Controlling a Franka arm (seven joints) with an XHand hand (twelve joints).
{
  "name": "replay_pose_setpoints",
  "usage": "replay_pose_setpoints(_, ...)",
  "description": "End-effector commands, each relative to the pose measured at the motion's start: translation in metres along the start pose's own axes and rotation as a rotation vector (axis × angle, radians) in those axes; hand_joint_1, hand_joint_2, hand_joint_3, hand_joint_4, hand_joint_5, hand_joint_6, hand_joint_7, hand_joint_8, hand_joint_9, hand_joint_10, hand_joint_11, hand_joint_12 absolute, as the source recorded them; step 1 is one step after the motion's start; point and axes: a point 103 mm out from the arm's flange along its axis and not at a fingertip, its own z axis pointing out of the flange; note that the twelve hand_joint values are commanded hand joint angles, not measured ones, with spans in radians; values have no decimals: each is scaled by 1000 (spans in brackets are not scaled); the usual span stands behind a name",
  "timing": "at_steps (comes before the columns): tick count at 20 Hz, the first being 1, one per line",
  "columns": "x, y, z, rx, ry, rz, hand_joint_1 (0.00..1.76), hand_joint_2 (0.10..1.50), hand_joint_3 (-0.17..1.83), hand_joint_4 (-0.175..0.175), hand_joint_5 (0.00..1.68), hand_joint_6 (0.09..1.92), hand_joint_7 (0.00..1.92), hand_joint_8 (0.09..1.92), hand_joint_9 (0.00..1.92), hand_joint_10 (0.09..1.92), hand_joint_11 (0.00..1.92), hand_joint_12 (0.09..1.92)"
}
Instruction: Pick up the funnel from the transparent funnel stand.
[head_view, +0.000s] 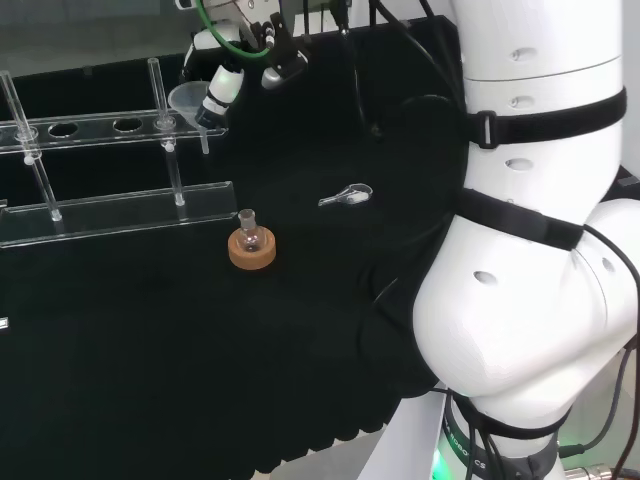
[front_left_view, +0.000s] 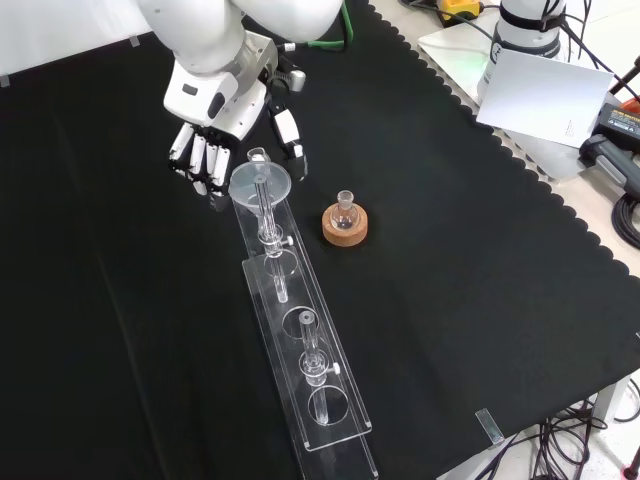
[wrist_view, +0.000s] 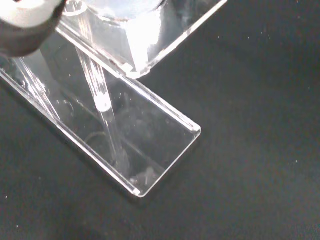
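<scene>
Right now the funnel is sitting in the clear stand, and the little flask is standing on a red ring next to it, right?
Almost. The ring under the little flask is not red: it is a tan cork ring, as the front view shows. The rest holds: the funnel sits in the clear stand, with the flask beside it on the black cloth.

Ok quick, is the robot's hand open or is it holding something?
Hand: open, holding nothing; its fingers hang fairly straight beside the funnel, which sits in the clear stand.
</scene>
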Motion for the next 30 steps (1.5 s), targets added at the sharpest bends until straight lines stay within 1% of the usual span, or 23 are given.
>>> replay_pose_setpoints(1,-4,-11,-11,-107,24,-7,794,611,269,15,773,137,1005,492,611,533,0,1540)
replay_pose_setpoints(2,-5,-14,-14,-121,31,-8,805,595,308,20,784,171,1033,480,643,498,0,1542)
replay_pose_setpoints(5,-5,-21,-20,-136,30,-2,824,550,412,28,772,283,1083,460,698,435,0,1541)
replay_pose_setpoints(10,0,-32,-35,-155,40,3,830,515,495,30,723,447,1111,452,729,403,0,1549)
replay_pose_setpoints(13,7,-40,-46,-171,29,-14,831,512,504,29,721,469,1114,453,735,402,0,1550)
replay_pose_setpoints(15,9,-44,-51,-182,28,-23,831,512,506,29,721,474,1115,453,737,402,0,1550)
replay_pose_setpoints(16,10,-47,-54,-193,26,-38,832,512,507,29,721,476,1115,453,737,402,0,1550)
replay_pose_setpoints(19,11,-56,-65,-217,19,-51,832,511,508,29,720,480,1116,454,738,401,0,1551)
replay_pose_setpoints(22,14,-62,-74,-223,5,-49,833,511,510,29,719,484,1116,455,740,401,0,1552)
replay_pose_setpoints(24,13,-69,-77,-231,-5,-55,833,511,511,29,719,486,1117,456,740,401,0,1553)
replay_pose_setpoints(25,10,-72,-77,-235,-5,-54,833,511,512,29,718,487,1117,456,740,401,0,1553)
replay_pose_setpoints(27,12,-75,-82,-243,-10,-46,834,510,513,29,718,490,1118,456,740,400,0,1554)
replay_pose_setpoints(30,14,-82,-88,-246,-28,-48,834,510,514,29,717,494,1118,457,740,400,0,1556)
